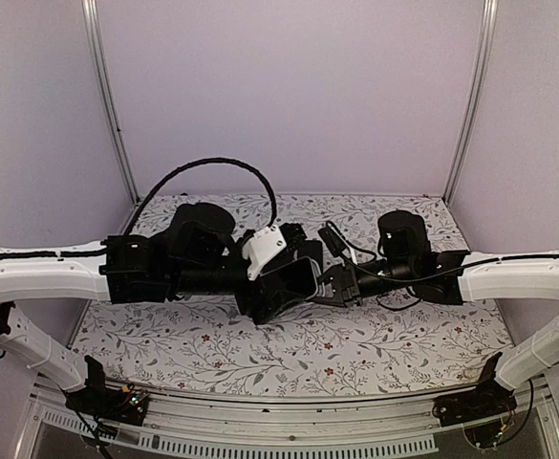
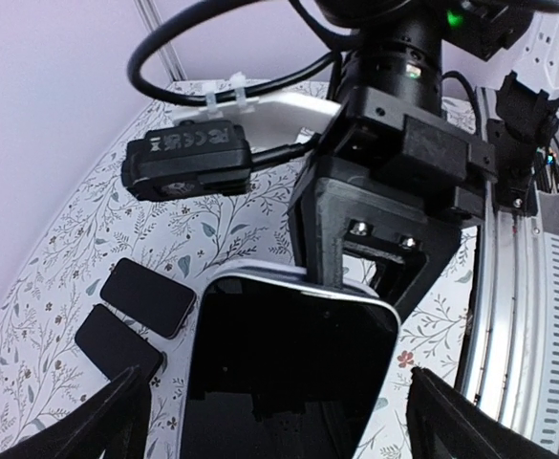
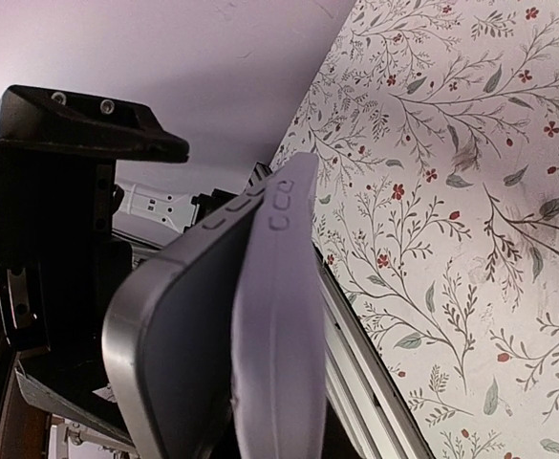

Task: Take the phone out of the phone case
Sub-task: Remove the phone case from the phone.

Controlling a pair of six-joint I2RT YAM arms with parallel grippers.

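- Fingers [image 2: 117, 416] of left gripper [image 2: 279, 411]: nearest the lens, spread wide, one either side of phone [image 2: 289, 373], with a gap showing on the clearer side. Nothing grasped. Judged a waiting stance, ready to catch the handset across its width.
- Right gripper [image 2: 360, 277]: clenched on the far short end of the cased handset, holding it in mid-air between the two arms. Judged the anchor for the pull. Cannot tell whether only the shell's lip or the phone as well is pinched.
- Phone case [image 3: 279, 316]: pale lavender shell around the phone. In the right wrist view, stands off from the grey side of the handset along one long edge, button bumps showing. Pale rim also visible round the glass in the left wrist view. Judged partly unseated, not yet off.
- Phone: black glossy face toward the left wrist camera, lower end cut off by the frame.
- Pair of black phones [image 2: 148, 296]: flat on floral table [image 2: 59, 239], side by side, well apart from the work.
- Hidden: right fingertips in their own view. Grasp point in the top view masked by wrists and cable [image 1: 212, 167].
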